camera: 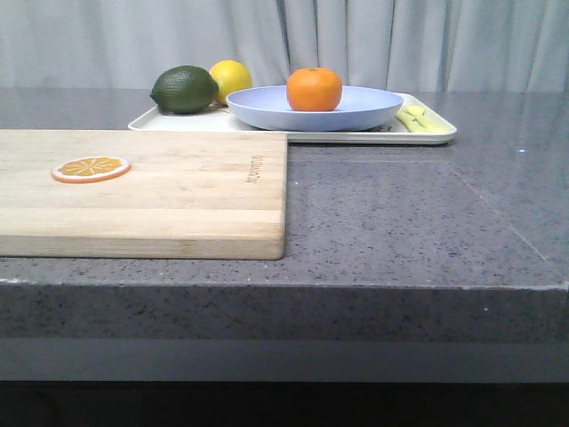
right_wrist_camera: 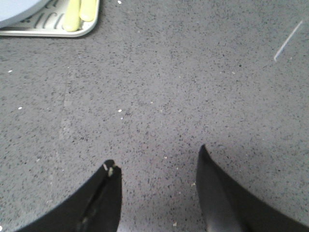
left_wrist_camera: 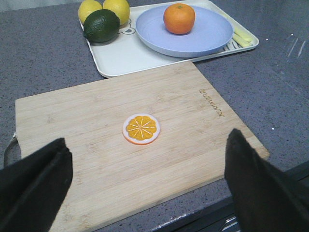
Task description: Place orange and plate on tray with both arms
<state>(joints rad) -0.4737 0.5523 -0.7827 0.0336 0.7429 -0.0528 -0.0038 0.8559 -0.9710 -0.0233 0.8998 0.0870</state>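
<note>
Light was soft and even, with faint shadows. The counter [camera: 400, 213] carried a dull sheen and a glare streak. Near fingers [left_wrist_camera: 34, 188] looked blurred; the rest was sharp.

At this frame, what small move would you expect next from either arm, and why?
Probably none beyond keeping both arms withdrawn. The orange already sits on the plate, and the plate rests on the tray. The left gripper is open and empty above the cutting board; the right gripper is open over bare countertop. The placement looks finished.
</note>
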